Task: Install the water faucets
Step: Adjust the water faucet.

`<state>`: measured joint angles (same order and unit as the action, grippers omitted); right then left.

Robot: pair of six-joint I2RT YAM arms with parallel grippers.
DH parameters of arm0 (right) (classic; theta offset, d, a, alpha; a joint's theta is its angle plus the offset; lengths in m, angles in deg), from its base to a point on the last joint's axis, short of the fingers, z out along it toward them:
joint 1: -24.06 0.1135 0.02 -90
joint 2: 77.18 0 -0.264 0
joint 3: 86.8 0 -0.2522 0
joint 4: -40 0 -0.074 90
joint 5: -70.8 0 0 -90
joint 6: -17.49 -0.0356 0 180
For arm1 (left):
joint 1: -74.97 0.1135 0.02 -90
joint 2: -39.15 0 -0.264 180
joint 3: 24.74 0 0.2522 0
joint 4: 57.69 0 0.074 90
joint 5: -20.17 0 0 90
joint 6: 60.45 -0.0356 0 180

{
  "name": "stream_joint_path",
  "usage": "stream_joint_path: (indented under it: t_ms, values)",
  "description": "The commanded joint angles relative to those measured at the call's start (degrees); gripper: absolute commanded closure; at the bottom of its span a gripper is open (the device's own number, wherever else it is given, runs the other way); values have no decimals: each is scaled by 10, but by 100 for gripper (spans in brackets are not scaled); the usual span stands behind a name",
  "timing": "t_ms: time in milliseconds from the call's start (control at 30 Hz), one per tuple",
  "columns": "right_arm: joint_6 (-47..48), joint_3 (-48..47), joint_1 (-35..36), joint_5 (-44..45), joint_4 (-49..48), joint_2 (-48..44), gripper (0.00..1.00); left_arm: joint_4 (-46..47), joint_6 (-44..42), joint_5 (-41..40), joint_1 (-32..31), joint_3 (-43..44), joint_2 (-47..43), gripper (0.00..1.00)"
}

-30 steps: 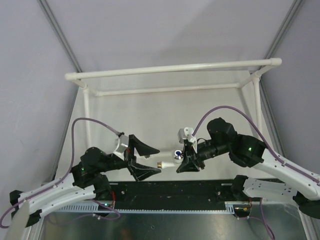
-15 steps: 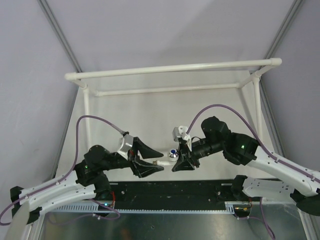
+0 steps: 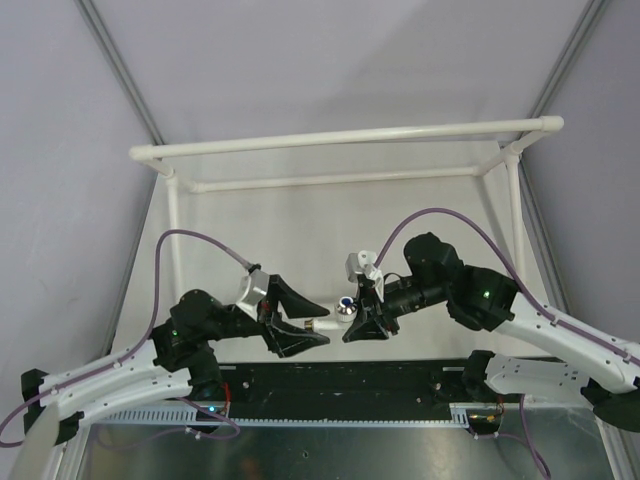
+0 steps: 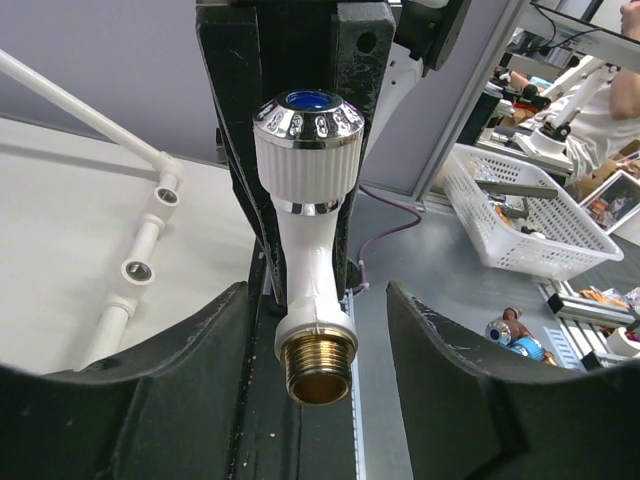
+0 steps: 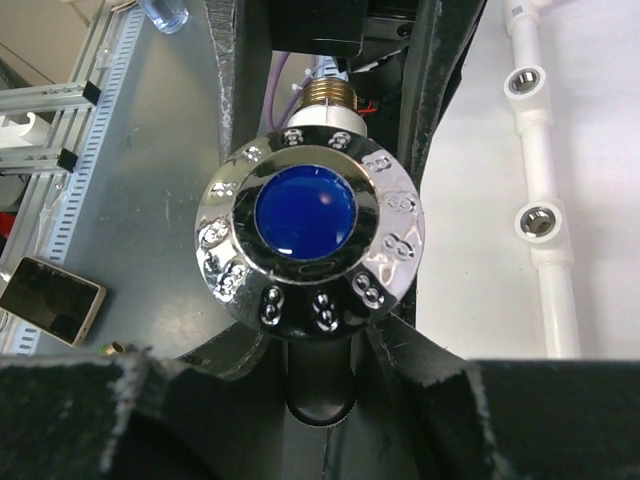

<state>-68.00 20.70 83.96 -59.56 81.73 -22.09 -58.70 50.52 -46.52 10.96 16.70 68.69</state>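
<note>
A white water faucet [image 3: 335, 318] hangs in the air between the two arms. Its spout, next to the chrome knob with a blue centre [image 5: 305, 215], sits in my right gripper [image 3: 355, 312], which is shut on it. The brass threaded end [image 4: 319, 370] points toward my left gripper [image 3: 322, 323]. In the left wrist view the faucet [image 4: 305, 260] lies between the left fingers [image 4: 190, 370], with a gap on each side, so the left gripper [image 4: 318, 340] is open around the brass end without touching it.
The white pipe frame [image 3: 340, 136] spans the back of the table. A pipe with metal-threaded tee sockets [image 5: 530, 215] runs along the table [image 4: 135, 272]. A white basket [image 4: 510, 215] and a phone [image 5: 50, 300] lie off to the side.
My left gripper has moved right toward the faucet and its jaws have narrowed around the brass end. The right gripper shifted slightly left with the faucet, then held still.
</note>
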Motion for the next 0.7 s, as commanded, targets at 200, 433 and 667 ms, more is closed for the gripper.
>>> stream_joint_path:
  t_ms: [200,433,667]
  values:
    - [-8,-28,0,8,-34,-14,100,24,-4,18,-7,24,10,69]
    - [-27,-28,0,32,-39,-11,100,26,-2,9,-8,24,13,99]
    - [-74,-3,11,81,-112,-28,43,38,9,-30,-8,13,3,100]
